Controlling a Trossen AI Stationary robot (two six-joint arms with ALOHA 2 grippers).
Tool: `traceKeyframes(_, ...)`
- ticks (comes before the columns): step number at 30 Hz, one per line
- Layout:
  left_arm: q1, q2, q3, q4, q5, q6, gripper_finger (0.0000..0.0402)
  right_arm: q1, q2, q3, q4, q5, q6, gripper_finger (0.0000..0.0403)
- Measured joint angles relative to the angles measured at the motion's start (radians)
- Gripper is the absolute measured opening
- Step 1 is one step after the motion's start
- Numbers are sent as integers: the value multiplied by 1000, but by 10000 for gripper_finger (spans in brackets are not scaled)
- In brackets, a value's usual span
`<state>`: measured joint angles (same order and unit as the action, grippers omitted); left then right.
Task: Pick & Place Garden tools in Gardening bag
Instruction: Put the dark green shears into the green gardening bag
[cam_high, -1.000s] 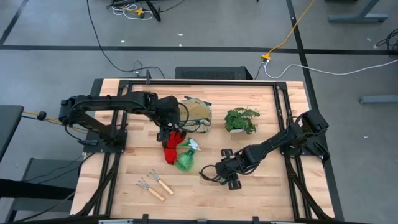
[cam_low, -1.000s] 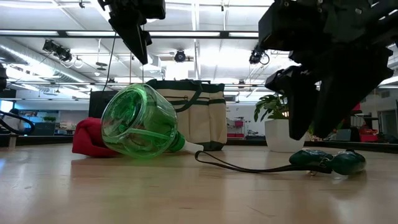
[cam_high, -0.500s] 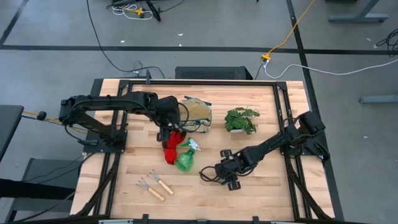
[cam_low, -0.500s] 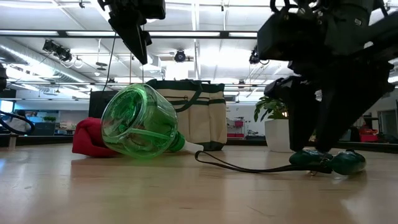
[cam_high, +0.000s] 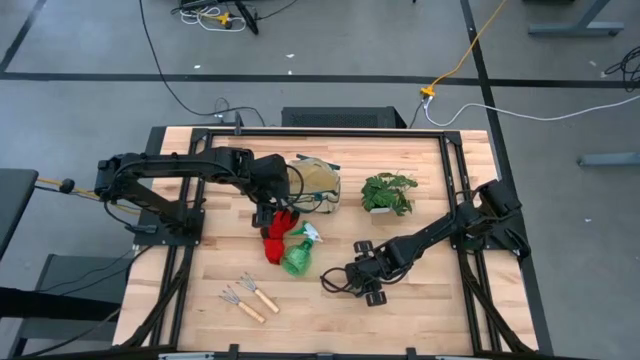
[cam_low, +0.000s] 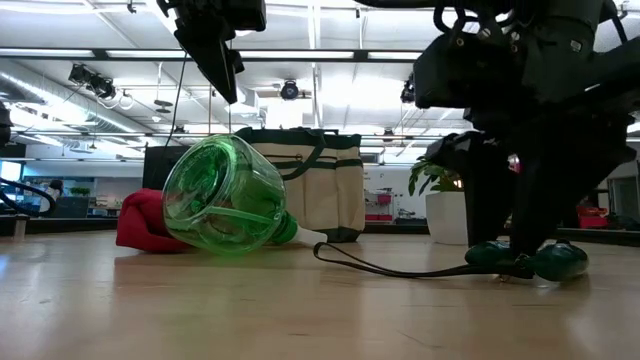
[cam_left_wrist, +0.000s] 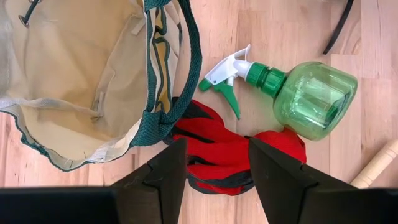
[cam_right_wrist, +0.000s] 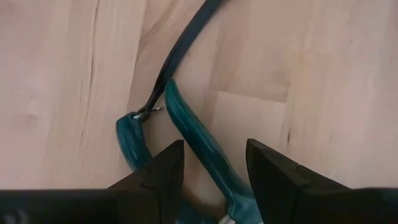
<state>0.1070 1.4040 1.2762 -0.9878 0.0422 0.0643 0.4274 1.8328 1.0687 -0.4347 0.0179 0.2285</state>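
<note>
Two rakes (cam_high: 248, 296) lie at the counter (cam_high: 420, 310) front-left. Left pincer (cam_left_wrist: 211, 163) hangs open above red gloves (cam_left_wrist: 230, 155), beside spray bottle (cam_high: 298, 254) and bag (cam_high: 315, 182). Right pincer (cam_right_wrist: 208, 168), fingers apart, straddles the pruning shears (cam_right_wrist: 186, 134), unclamped.

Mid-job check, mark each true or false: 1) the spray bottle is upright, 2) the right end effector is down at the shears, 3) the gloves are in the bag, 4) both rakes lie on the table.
1) False: the spray bottle lies on its side.
2) True: the right end effector is open, straddling one handle of the shears.
3) False: the gloves lie on the table beside the bag, below the open left end effector.
4) True: both rakes lie there.
</note>
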Motion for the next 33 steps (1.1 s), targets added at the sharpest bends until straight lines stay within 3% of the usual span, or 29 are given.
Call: traceKeyframes(33, 0, 0, 0, -1, 0, 0, 177, 0, 10, 0, 7, 0, 24, 174)
